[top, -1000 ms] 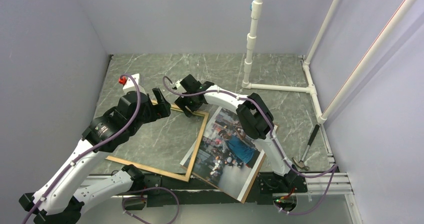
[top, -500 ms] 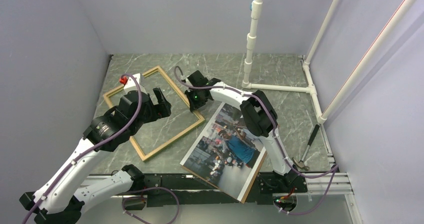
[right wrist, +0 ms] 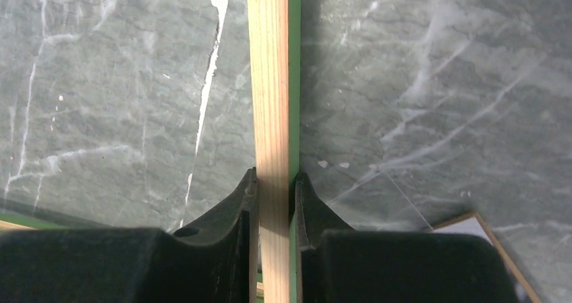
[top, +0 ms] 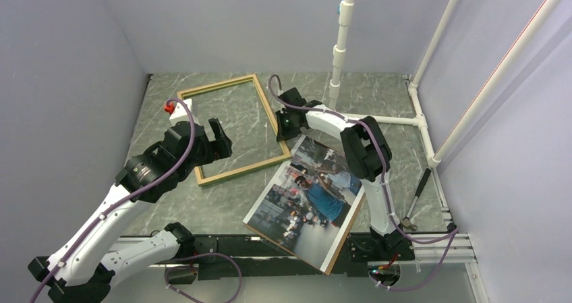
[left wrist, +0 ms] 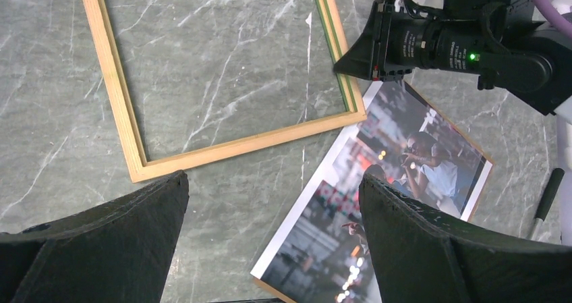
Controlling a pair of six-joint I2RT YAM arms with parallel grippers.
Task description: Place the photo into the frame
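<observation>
Pale natural wood faces up on the frame [top: 216,85], which lies on the far-left part of the green-grey marbled table [top: 378,100], turned a little out of square. The right gripper [top: 287,124] has its jaws closed on the frame's right rail, not far from its near-right corner. The right wrist view shows this best: the black fingers of the right gripper [right wrist: 273,181] pinch the wood rail of the frame [right wrist: 268,80] from both sides, and a green strip runs down the rail's right edge. Whether that side is lifted off the table cannot be told. The photo [top: 307,202] lies face up at near right, man in blue at its centre. Its far corner is just beside the frame's near-right corner, and its near corner reaches past the table's near edge. A brown backing board [top: 340,245] shows as a thin edge under it. The left gripper [top: 217,138] hovers over the frame's left side with jaws spread wide and nothing between them. From its own camera, the left gripper [left wrist: 273,178] looks down on the frame [left wrist: 243,144] and photo [left wrist: 418,161], and this view shows a green light [left wrist: 470,57] and fine print, too small to read, on the right wrist. A white pipe stand [top: 340,46] rises at far right, and a dark-handled tool [top: 415,195] lies along the right edge.
</observation>
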